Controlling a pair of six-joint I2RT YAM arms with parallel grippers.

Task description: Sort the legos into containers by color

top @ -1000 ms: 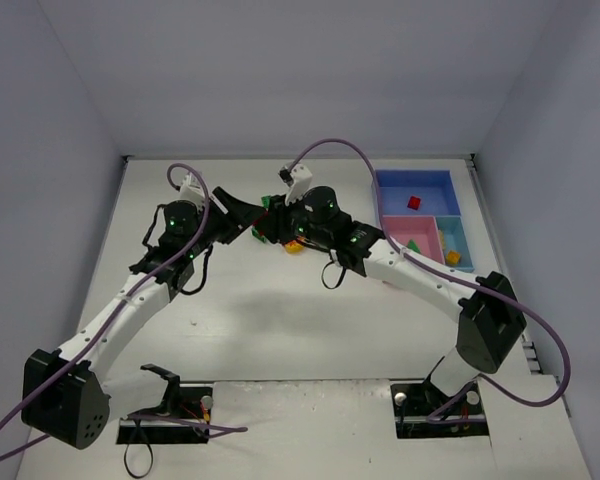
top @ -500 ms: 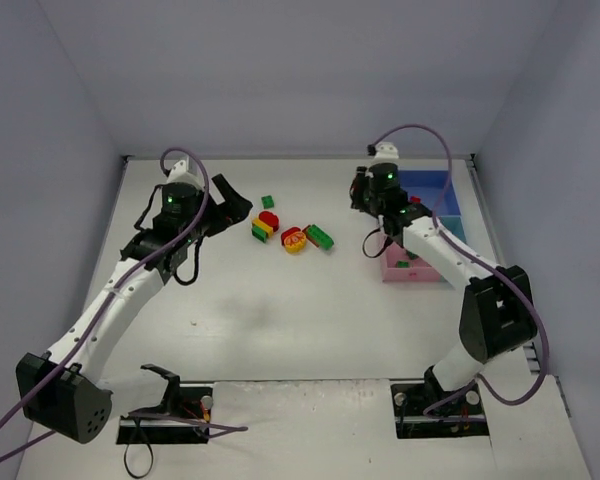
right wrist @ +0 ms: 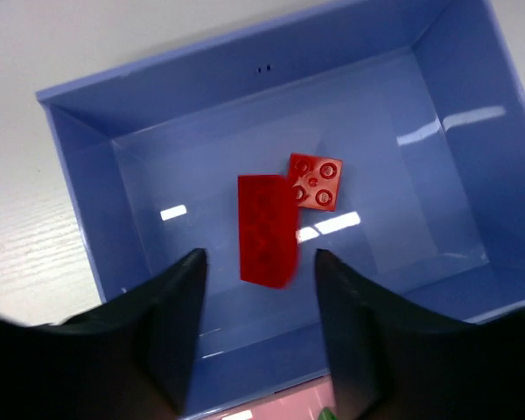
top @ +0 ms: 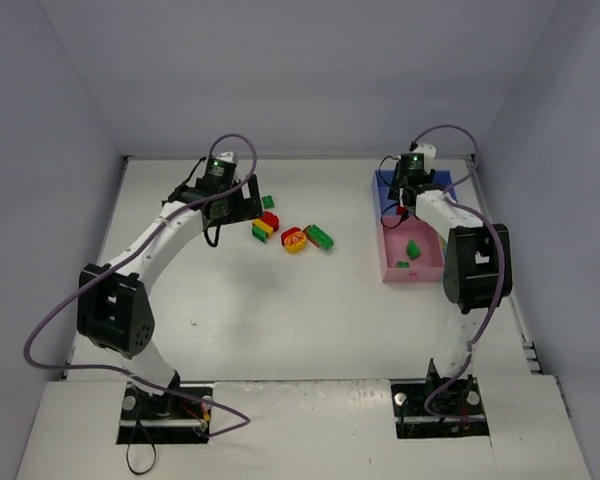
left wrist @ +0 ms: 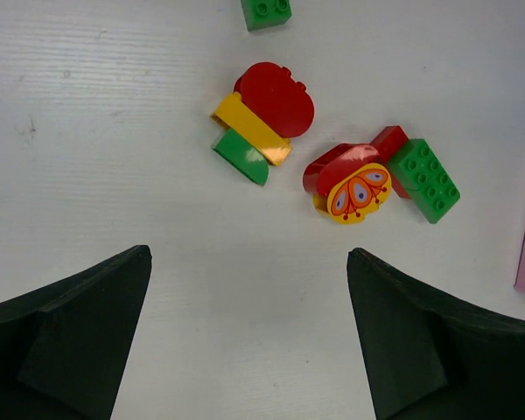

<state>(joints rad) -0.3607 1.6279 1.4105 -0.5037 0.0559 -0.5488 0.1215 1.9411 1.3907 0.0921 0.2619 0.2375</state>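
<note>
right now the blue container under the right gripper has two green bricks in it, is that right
No. The long brick and the square brick in the blue container under the right gripper are red, not green, as the right wrist view shows.

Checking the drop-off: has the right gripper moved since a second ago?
Yes: right gripper went rightward from the brick pile to above the large blue tray compartment.

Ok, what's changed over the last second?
The right claw carried a long red brick from the centre to the blue compartment and let go. The left claw opened wide. The loose bricks at centre stayed put.
</note>
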